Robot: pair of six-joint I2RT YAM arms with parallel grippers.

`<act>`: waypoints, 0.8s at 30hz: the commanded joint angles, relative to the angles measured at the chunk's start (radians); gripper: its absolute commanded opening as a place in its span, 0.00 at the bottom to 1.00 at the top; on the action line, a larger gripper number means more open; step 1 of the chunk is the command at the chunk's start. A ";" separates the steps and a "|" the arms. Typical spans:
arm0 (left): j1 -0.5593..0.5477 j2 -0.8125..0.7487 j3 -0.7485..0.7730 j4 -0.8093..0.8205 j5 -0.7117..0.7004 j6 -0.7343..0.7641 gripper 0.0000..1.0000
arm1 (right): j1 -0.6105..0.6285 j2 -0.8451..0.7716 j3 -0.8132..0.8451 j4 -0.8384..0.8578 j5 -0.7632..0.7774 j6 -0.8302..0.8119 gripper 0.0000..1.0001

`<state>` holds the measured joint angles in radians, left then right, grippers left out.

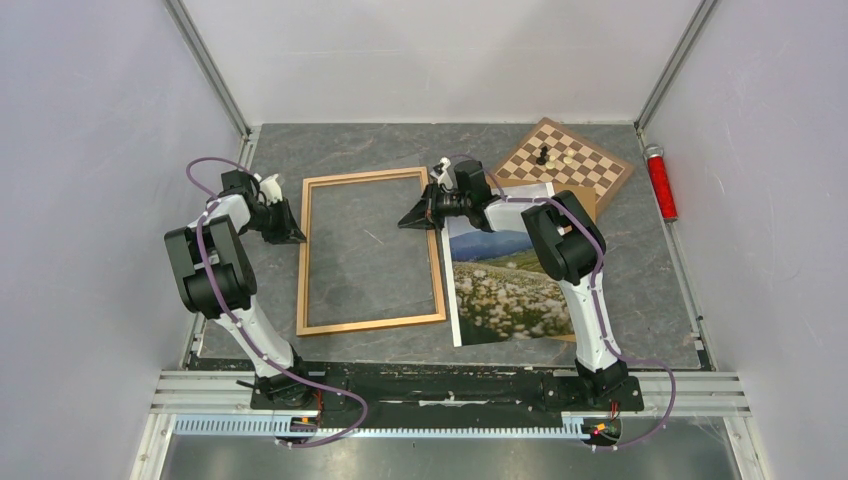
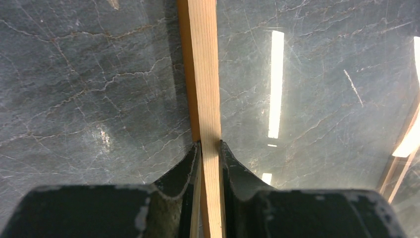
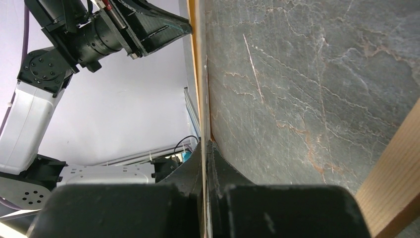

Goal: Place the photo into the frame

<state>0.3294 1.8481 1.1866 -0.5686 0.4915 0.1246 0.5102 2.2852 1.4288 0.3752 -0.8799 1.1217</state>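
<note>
Across grey marbled worktop [image 1: 650, 290] walled in white, pinching the left rail of the light wooden picture frame [image 1: 370, 322] with the left gripper [image 1: 298, 238] and pressing the right gripper [image 1: 406, 221] fully together at the right rail, on a thin pale edge too unclear to name. Judging the task as barely begun: seeing the mountain-and-meadow photo [image 1: 505, 290] lying face up just right of the frame, not yet seated inside it. Finding no brand, label or legible writing anywhere.
</note>
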 commanded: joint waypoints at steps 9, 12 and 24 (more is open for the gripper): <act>-0.010 -0.038 0.004 0.019 0.007 0.016 0.20 | -0.005 -0.058 -0.014 -0.086 0.041 -0.081 0.00; -0.010 -0.036 0.004 0.022 0.006 0.015 0.20 | -0.006 -0.058 -0.013 -0.088 0.036 -0.077 0.00; -0.010 -0.036 -0.001 0.025 0.002 0.017 0.21 | -0.007 -0.052 -0.002 -0.049 0.014 -0.025 0.00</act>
<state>0.3275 1.8481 1.1866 -0.5682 0.4911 0.1246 0.5064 2.2848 1.4170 0.2752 -0.8482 1.0649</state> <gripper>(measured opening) 0.214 0.006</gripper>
